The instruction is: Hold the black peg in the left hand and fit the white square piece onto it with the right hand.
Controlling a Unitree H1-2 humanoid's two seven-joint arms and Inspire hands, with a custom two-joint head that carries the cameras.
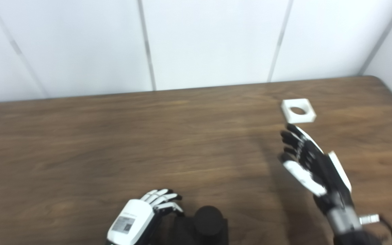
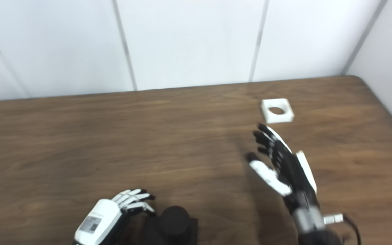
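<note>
The black peg (image 1: 209, 220), a round post on a dark square base, stands near the table's front edge. My left hand (image 1: 141, 212) sits just left of it, fingers loosely curled toward the base, apart from it and holding nothing. The white square piece (image 1: 298, 110) with a round hole lies flat at the far right of the table. My right hand (image 1: 310, 163) hovers in front of that piece, fingers spread and empty, its fingertips a short way short of it.
A brown wooden table (image 1: 114, 143) fills the view, with its right edge close to the white piece. White wall panels (image 1: 209, 41) rise behind the far edge.
</note>
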